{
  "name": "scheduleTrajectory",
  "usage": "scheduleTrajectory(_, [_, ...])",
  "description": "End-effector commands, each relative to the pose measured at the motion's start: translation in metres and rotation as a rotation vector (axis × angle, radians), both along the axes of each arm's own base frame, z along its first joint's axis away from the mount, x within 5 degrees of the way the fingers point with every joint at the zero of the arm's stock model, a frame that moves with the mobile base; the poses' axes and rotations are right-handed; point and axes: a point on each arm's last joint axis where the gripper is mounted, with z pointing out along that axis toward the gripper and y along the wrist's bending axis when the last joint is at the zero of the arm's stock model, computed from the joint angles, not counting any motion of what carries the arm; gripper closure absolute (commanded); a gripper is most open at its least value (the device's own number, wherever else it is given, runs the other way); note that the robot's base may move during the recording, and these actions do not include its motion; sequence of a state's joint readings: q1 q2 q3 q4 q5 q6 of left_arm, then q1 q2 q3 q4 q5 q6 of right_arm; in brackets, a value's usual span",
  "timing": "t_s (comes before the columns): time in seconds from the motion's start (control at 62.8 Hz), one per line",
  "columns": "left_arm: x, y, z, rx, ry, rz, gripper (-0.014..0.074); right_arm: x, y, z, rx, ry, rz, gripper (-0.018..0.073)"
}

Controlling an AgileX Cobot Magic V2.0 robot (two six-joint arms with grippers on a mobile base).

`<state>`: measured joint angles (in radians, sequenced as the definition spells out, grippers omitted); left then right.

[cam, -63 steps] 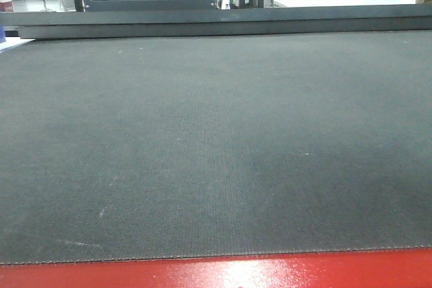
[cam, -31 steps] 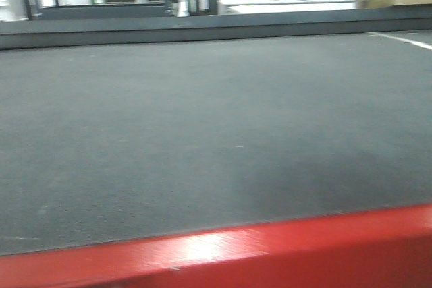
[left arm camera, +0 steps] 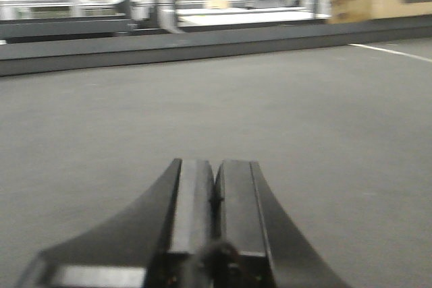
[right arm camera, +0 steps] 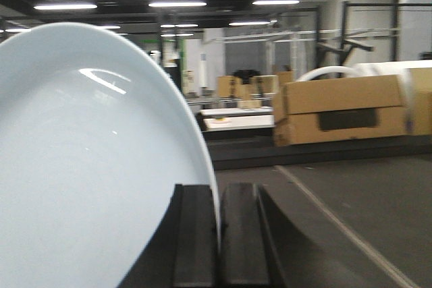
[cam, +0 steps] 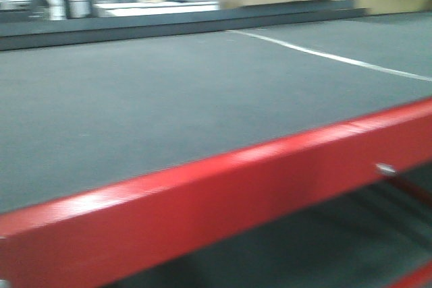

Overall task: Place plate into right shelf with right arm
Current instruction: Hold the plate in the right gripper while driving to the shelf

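Note:
In the right wrist view my right gripper [right arm camera: 217, 197] is shut on the rim of the white plate [right arm camera: 88, 160]. The plate stands on edge and fills the left half of that view, its hollow face toward the camera. In the left wrist view my left gripper [left arm camera: 216, 170] is shut and empty, low over the dark grey mat [left arm camera: 304, 112]. The steel shelf with blue bins shows only as a small blurred rack far at the back left in the left wrist view [left arm camera: 47, 1]. Neither gripper shows in the front view.
The red-framed table [cam: 223, 193] crosses the front view at a slant, its grey mat [cam: 135, 99] on top and a lower level beneath. A white line [cam: 324, 55] runs over the mat. Cardboard boxes [right arm camera: 344, 109] and white tables [right arm camera: 236, 121] stand behind.
The front view has swung right: the red table edge now runs slanted and larger, the far racks slid left, and cardboard boxes and a white line have come into view.

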<state>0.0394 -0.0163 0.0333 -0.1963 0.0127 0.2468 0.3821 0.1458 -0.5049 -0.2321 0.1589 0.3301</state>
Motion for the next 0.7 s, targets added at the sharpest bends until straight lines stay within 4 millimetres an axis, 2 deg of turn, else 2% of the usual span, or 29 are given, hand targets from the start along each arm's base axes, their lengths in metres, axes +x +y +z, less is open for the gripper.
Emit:
scheduleTrajectory(0.0, [-0.0014,0.0016,0.0058,-0.002,-0.091,0.019,0.0643,-0.0054,-0.0002,0.0171,0.016,-0.118,0.008,0.0505])
scheduleTrajectory(0.684, [-0.0014,0.0016,0.0058,-0.002,-0.091,0.019,0.0643,-0.0054,-0.0002,0.0171,0.016,-0.118,0.008,0.0505])
